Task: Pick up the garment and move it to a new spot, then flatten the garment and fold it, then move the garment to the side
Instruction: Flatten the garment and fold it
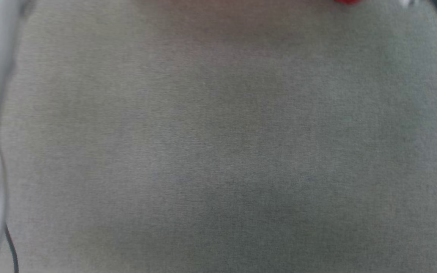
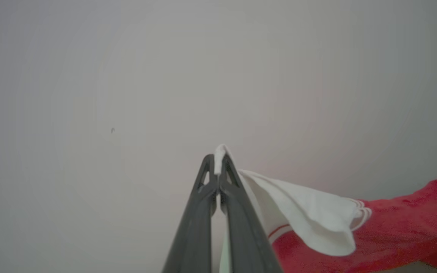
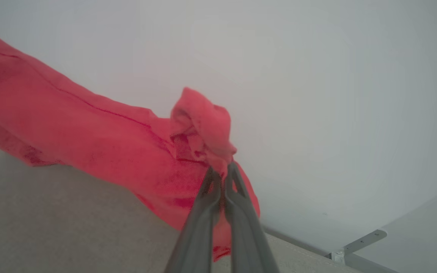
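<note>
The garment [image 3: 89,129] hung stretched over the grey table [image 3: 51,227], its long axis running from one gripper to the other. The left gripper [image 2: 218,167] pinched a white sleeve [image 2: 317,216] by its tip between closed jaws; the right gripper [image 3: 224,170] pinched a bunch of red cloth

**Work surface** [image 1: 218,151]: flat top covered in grey-beige woven cloth with a fine, even weave, smooth and without visible creases. A soft darker patch sits toward the near middle, and a faint reddish tint runs along the far edge. In the right wrist view, a stitched seam follows the edge next to a pale wall.

**Garment** [image 3: 89,136]: red. Its lower hem hangs close over the cloth; whether it touches cannot be told.
</note>
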### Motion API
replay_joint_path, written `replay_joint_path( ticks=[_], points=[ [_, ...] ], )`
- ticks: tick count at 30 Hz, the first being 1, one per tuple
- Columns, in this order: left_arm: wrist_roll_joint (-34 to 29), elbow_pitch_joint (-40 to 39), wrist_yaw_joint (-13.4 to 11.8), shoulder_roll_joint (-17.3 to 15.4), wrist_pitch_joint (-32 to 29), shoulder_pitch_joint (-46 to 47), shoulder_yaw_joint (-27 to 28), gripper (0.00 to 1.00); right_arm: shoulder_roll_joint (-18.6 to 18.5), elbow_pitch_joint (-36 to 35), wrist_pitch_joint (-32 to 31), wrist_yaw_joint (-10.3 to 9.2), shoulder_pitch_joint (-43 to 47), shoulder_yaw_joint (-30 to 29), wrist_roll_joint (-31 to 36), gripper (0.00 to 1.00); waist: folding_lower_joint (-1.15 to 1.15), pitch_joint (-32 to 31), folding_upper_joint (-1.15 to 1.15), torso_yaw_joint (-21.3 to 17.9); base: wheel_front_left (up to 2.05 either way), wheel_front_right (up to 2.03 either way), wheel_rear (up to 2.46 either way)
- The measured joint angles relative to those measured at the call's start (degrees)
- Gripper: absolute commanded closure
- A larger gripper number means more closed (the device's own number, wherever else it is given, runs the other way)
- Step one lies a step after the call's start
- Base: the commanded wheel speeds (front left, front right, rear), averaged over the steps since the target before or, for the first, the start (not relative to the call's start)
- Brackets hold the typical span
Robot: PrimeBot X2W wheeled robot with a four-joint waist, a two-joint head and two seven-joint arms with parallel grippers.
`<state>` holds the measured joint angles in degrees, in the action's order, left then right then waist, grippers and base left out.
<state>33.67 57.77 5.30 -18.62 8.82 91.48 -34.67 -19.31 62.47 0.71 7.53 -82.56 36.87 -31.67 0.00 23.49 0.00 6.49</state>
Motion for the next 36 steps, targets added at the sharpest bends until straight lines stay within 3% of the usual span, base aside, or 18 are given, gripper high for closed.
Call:
replay_joint_path(
  ticks=[8,13,18,23,30,35,36],
  points=[
    [4.6,0.1,1.7,0.6,-12.0,-12.2,-3.1,1.00,-5.7,-8.7,-6.5,0.00,11.2,5.0,-9.2,1.00,0.00,-2.7,0.00,1.5,0.00,0.00,0.00],
    [8.3,-5.7,2.0,-1.5,-20.4,-22.2,-5.1,1.00,-11.3,-16.5,-9.9,0.00,18.6,7.9,-14.5,1.00,0.00,-4.6,0.00,2.0,0.00,0.00,0.00],
    [11.7,-16.0,1.0,-5.8,-28.4,-33.0,-6.0,1.00,-16.2,-25.3,-13.8,0.00,27.8,9.1,-20.7,1.00,0.00,-6.2,0.00,2.2,0.00,0.00,0.00],
    [14.6,-31.1,-4.2,-11.3,-35.3,-45.9,-6.4,1.00,-21.2,-32.9,-15.5,0.00,37.0,8.7,-24.1,1.00,0.00,-7.1,0.00,1.9,0.00,0.00,0.00],
    [17.2,-53.9,-14.5,-20.3,-42.9,-62.0,-7.0,1.00,-25.4,-40.0,-16.4,0.00,47.2,5.4,-25.9,1.00,0.00,-7.8,0.00,1.4,0.00,0.00,0.00],
    [19.2,-65.2,-20.8,-24.5,-46.0,-70.7,-7.7,1.00,-27.1,-43.7,-17.8,0.00,54.0,3.4,-26.3,1.00,0.00,-8.5,0.00,1.2,0.00,0.00,0.00],
    [19.7,-68.5,-23.3,-25.6,-46.6,-73.7,-7.9,1.00,-27.9,-45.8,-19.2,0.00,56.7,3.2,-26.4,1.00,0.00,-8.9,0.00,1.1,0.00,0.00,0.00]
  ],
)
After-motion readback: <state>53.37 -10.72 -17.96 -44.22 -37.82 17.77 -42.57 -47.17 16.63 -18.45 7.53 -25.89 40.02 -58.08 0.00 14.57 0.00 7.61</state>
